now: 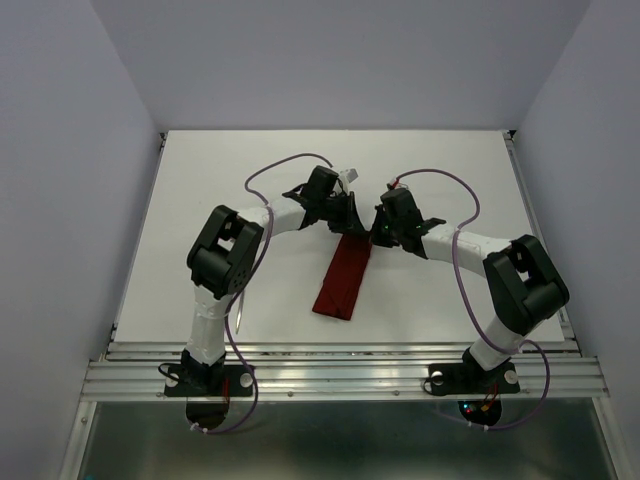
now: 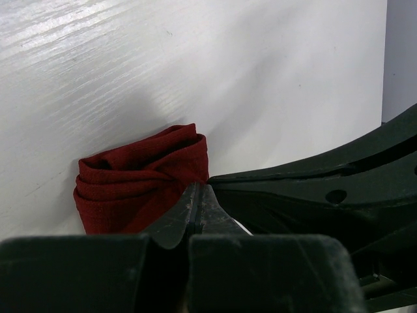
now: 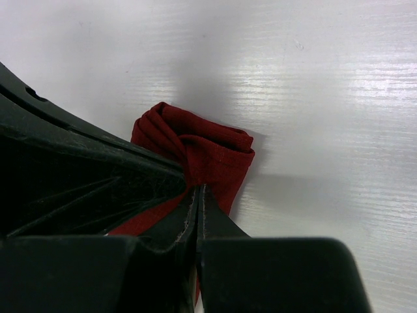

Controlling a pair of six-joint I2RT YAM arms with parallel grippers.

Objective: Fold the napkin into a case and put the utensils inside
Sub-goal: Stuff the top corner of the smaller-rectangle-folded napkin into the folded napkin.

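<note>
Left claw (image 2: 197, 190) and right claw (image 3: 198, 189) each clench the far end of the folded maroon napkin (image 1: 342, 280), mid-way across the white desk (image 1: 220, 165) between pale lavender walls (image 1: 60, 150).

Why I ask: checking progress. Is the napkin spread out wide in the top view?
No, the napkin is folded into a narrow, long strip.
</note>
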